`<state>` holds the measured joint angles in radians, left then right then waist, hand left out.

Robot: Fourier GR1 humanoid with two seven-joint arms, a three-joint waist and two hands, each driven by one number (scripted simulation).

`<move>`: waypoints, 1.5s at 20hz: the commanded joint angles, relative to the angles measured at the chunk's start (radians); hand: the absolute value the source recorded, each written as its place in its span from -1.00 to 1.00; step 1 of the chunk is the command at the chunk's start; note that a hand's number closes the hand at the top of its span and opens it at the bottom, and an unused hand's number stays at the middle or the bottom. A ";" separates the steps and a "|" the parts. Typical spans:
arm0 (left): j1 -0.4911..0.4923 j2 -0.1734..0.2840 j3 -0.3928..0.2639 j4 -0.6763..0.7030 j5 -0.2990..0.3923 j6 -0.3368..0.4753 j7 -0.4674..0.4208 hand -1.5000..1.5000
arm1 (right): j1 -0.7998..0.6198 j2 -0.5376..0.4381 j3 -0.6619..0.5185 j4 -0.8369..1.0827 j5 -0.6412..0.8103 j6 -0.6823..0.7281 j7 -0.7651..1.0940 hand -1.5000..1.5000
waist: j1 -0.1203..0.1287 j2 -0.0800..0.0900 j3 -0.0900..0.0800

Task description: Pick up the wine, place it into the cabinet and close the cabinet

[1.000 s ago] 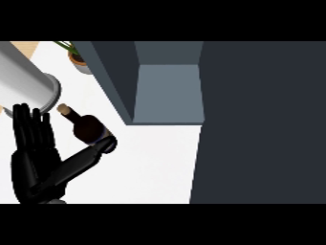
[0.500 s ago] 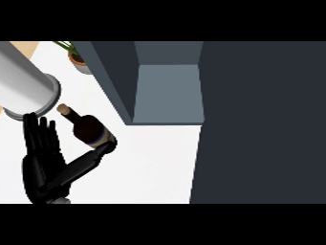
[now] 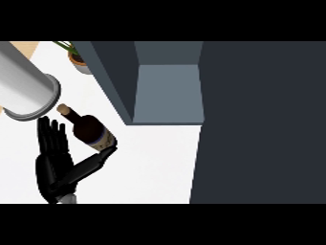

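Your left hand point(image 3: 56, 165) has slid lower — fingers straight, thumb touching the wine point(image 3: 89, 128) — lining up for the grasp.

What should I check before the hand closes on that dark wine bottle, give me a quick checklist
1. Dark glass wine bottle within reach of the black left hand: ok, thumb lies at its base.
2. Fingers curled round the bottle: not ok, they are straight.
3. Grey cabinet open: ok, interior shows.
4. Bottle upright: ok, it stands on its base.
5. Grey forearm cylinder apart from the bottle's neck: cannot tell.
6. Right hand ready: cannot tell, out of view.
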<state>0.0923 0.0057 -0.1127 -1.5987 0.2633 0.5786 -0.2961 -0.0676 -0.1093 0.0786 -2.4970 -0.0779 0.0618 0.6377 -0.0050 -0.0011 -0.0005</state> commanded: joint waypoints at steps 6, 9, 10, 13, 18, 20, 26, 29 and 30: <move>-0.079 -0.005 0.019 0.159 0.055 -0.015 -0.080 -1.00 | 0.009 0.026 0.030 -0.082 -0.052 0.000 0.028 -1.00 | 0.002 0.001 0.000; -0.088 0.027 0.072 0.166 0.076 -0.074 -0.058 -1.00 | 0.049 0.055 0.090 -0.092 0.021 -0.004 -0.009 -1.00 | 0.002 0.000 0.000; 0.034 -0.005 -0.025 0.211 0.137 -0.086 -0.256 -1.00 | 0.019 0.033 0.047 -0.126 -0.036 -0.022 0.078 -1.00 | 0.002 -0.001 0.000; -0.114 0.009 0.080 0.268 0.105 -0.088 -0.146 -1.00 | 0.022 0.045 0.072 -0.094 0.009 -0.018 0.031 -1.00 | 0.002 0.000 0.000; -0.153 0.015 0.105 0.370 0.143 -0.124 -0.196 -1.00 | -0.049 0.050 0.105 -0.123 0.052 -0.068 0.127 -1.00 | 0.002 0.000 0.000; -0.170 -0.005 0.083 0.405 0.152 -0.106 -0.239 -1.00 | 0.047 0.022 0.024 -0.102 -0.044 0.009 0.012 -1.00 | -0.001 0.001 0.000; -0.216 -0.005 0.076 0.443 0.171 -0.119 -0.229 -1.00 | -0.020 0.028 0.068 -0.139 -0.008 -0.033 0.106 -1.00 | -0.002 0.000 0.000; -0.199 -0.005 0.134 0.517 0.200 -0.197 -0.306 -1.00 | 0.054 -0.007 0.004 -0.193 -0.091 0.007 0.100 -1.00 | -0.006 0.000 0.000; -0.225 -0.005 0.069 0.568 0.247 -0.155 -0.369 -1.00 | -0.026 0.004 0.021 -0.167 -0.050 -0.032 0.149 -1.00 | -0.005 0.001 0.000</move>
<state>-0.0949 0.0030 -0.0129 -1.1255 0.4545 0.4142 -0.5778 -0.0987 -0.0899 0.1265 -2.4997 -0.0595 0.0414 0.6851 -0.0073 -0.0008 -0.0004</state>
